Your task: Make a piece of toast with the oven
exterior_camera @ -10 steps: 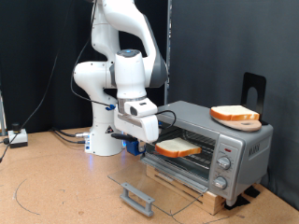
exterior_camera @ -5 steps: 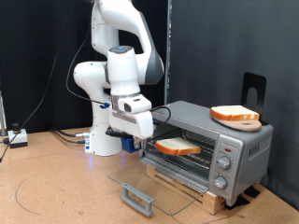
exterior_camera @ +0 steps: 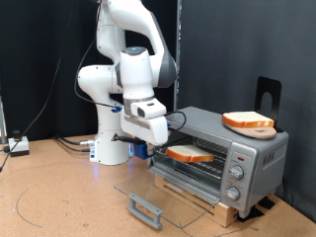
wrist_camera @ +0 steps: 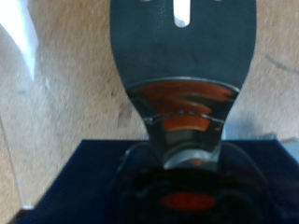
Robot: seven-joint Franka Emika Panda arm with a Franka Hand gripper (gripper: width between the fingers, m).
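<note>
The oven (exterior_camera: 249, 150) stands at the exterior view's right on a wooden base, its glass door (exterior_camera: 168, 190) folded down flat with the grey bar handle (exterior_camera: 146, 209) in front. The piece of toast (exterior_camera: 188, 154) lies at the oven's open mouth, about level with the rack, and sticks out towards the gripper. My gripper (exterior_camera: 144, 136) hangs just to the exterior view's left of the toast. It is shut on the dark handle of a metal spatula (wrist_camera: 182, 65). In the wrist view the slotted blade shows at the upper middle; the dark fingers show at the bottom, and the toast does not show there.
A second orange-crusted slice on a round tan board (exterior_camera: 248, 122) rests on top of the oven. A black stand (exterior_camera: 268, 95) rises behind it. The robot's white base (exterior_camera: 104, 118) stands behind the gripper. Cables (exterior_camera: 59, 143) run along the table at the left.
The gripper swung slightly to the exterior view's left, then back right and a little up. The toast shifted a few pixels with it at the oven mouth.
</note>
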